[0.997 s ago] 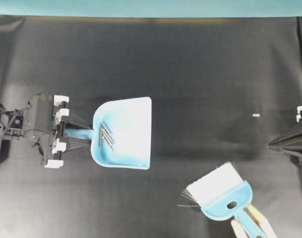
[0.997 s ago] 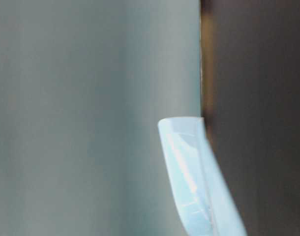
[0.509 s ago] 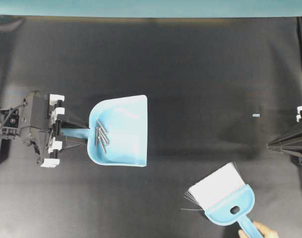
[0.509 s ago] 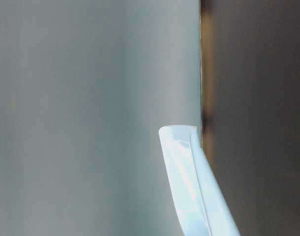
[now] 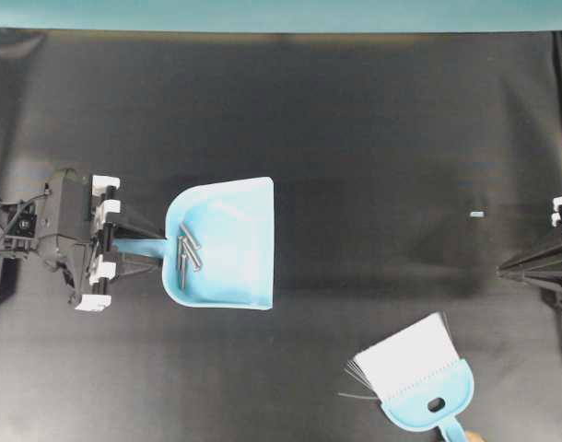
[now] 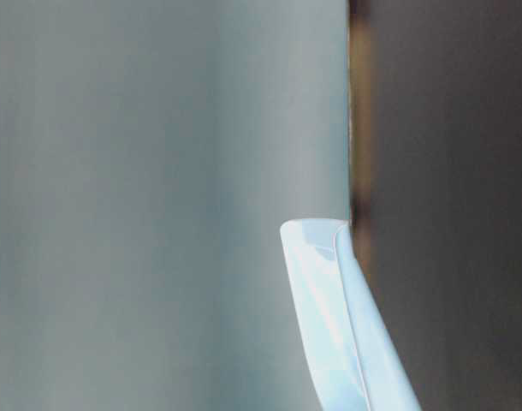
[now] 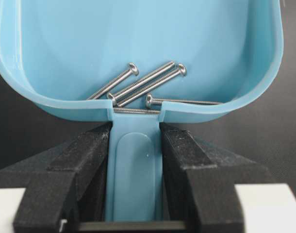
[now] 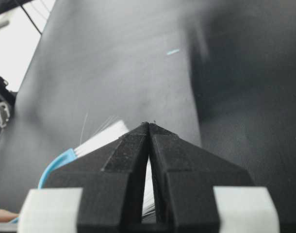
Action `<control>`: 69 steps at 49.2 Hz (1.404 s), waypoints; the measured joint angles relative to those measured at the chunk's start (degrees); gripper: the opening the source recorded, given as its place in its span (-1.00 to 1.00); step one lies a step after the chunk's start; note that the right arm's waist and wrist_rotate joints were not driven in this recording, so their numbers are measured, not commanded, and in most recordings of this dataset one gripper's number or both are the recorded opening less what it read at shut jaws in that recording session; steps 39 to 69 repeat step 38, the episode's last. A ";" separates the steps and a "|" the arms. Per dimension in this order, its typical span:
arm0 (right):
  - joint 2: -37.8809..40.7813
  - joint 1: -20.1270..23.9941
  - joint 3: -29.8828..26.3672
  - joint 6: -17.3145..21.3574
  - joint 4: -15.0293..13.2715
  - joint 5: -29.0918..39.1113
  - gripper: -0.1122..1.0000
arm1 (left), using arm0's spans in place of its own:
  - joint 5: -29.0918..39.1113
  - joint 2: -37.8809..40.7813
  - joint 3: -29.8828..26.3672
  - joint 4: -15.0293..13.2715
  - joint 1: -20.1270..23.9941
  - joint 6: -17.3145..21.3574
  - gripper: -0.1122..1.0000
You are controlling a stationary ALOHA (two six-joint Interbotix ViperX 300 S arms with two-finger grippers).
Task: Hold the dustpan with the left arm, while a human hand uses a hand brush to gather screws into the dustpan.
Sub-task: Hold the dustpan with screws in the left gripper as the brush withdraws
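Screws (image 5: 187,257) lie gathered inside the dustpan (image 5: 228,241), bunched against its rear wall next to the handle; I count about five in the left wrist view. I see none loose on the black surface (image 5: 355,129), only a tiny pale blue speck (image 5: 476,214) toward the right edge, which is no screw. I judge the sweeping done. What remains, if anything, is to keep the dustpan steady until released.

The hand brush (image 5: 415,378) sits near the bottom edge, right of centre, well apart from the dustpan, bristles pointing toward it. Only a sliver of the human hand (image 5: 473,437) shows at the bottom edge on the brush handle.

From my station, the left claw (image 7: 136,160) is clamped on the dustpan's short handle, both black jaws pressed against its sides. The dustpan stands toward the left edge, mouth facing right.

The right claw (image 8: 149,127) is pressed shut on nothing, tips meeting, parked at the right edge.
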 measured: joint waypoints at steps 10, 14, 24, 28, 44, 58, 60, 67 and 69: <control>0.00 0.00 0.00 0.00 0.00 0.00 -0.80 | 1.41 0.00 0.00 0.00 -0.09 0.00 -0.27; 0.00 0.00 0.09 0.09 0.00 0.00 -0.80 | 2.55 0.00 0.00 0.00 -0.09 0.00 -0.27; 0.00 0.00 0.00 0.00 0.09 -0.09 -0.80 | 6.15 0.00 0.00 0.00 -0.62 -0.09 -0.27; 0.00 0.00 0.00 0.00 0.00 0.00 -0.80 | 8.26 0.00 0.00 0.00 -0.70 0.00 -0.27; 0.00 0.00 0.00 0.00 0.00 0.00 -0.80 | 10.28 1.67 -0.79 0.00 -0.70 0.35 -0.27; 0.00 0.00 0.00 0.00 0.00 0.00 -0.80 | 10.28 1.67 -0.79 0.00 -0.70 0.35 -0.27; 0.00 0.00 0.00 0.00 0.00 0.00 -0.80 | 10.28 1.67 -0.79 0.00 -0.70 0.35 -0.27; 0.00 0.00 0.00 0.00 0.00 0.00 -0.80 | 10.28 1.67 -0.79 0.00 -0.70 0.35 -0.27; 0.00 0.00 0.00 0.00 0.00 0.00 -0.80 | 10.28 1.67 -0.79 0.00 -0.70 0.35 -0.27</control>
